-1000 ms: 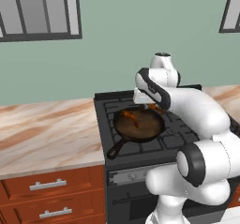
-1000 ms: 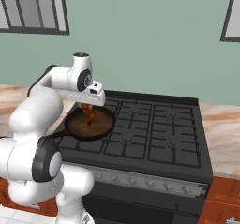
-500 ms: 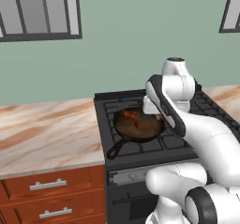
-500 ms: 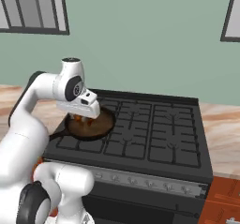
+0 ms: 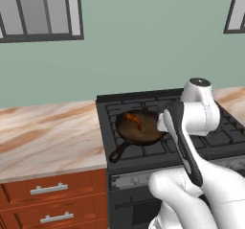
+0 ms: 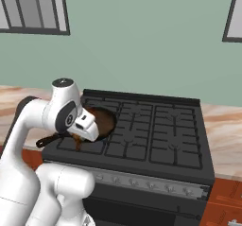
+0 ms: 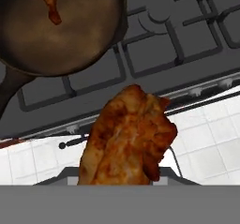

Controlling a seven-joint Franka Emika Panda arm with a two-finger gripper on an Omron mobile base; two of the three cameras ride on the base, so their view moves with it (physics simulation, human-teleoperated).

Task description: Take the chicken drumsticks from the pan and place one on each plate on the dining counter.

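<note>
Hand (image 6: 79,142) has lifted clear of the pan (image 5: 139,127), clamped on one drumstick (image 7: 126,141); the other (image 5: 135,121) remains. Plates come next.

Even, flat rendered light; no glare; soft shadows; sharp throughout, no edge distortion; drumstick close-up coarse-textured.

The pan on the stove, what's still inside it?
One chicken drumstick lies in the pan; the other hangs from the gripper. The arm hides the pan's right edge in the left base view.
</note>
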